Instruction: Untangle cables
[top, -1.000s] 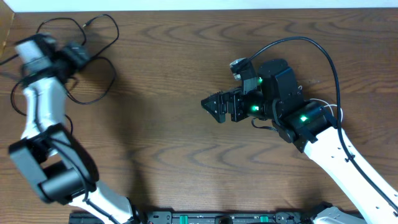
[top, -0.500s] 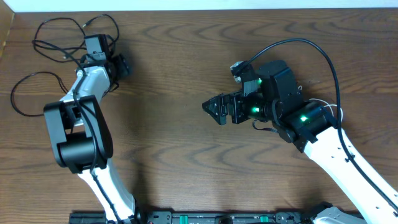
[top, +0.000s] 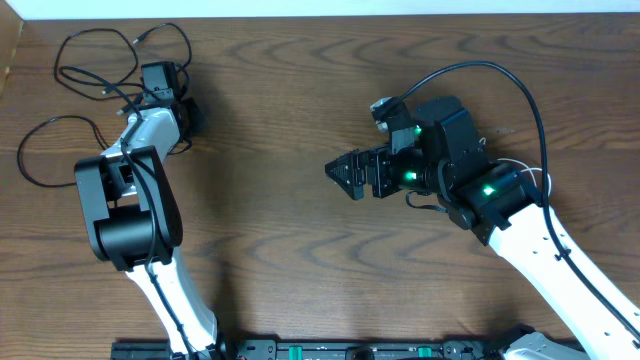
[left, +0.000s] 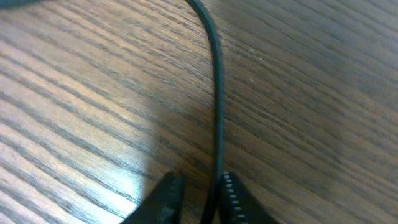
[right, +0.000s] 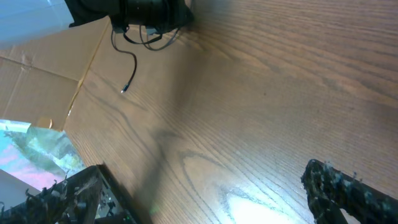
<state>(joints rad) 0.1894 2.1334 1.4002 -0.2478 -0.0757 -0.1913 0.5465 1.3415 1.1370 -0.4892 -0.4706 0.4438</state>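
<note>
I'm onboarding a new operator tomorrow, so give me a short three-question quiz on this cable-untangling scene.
1. True or false: the right gripper holds a cable.
2. What runs between the fingers of the left gripper? A) a white cable B) a black cable C) nothing
3. Fill in: the right gripper's jaws stand ____.
Key: 1 false; 2 B; 3 open.

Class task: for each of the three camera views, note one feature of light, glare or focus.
Overhead: even light, sharp, green lamps glowing on the right arm. Left wrist: soft close-up, the black cable slightly blurred, pale glare on the table. Right wrist: bright glare near the bottom edge, the open right pincer out of focus.
</note>
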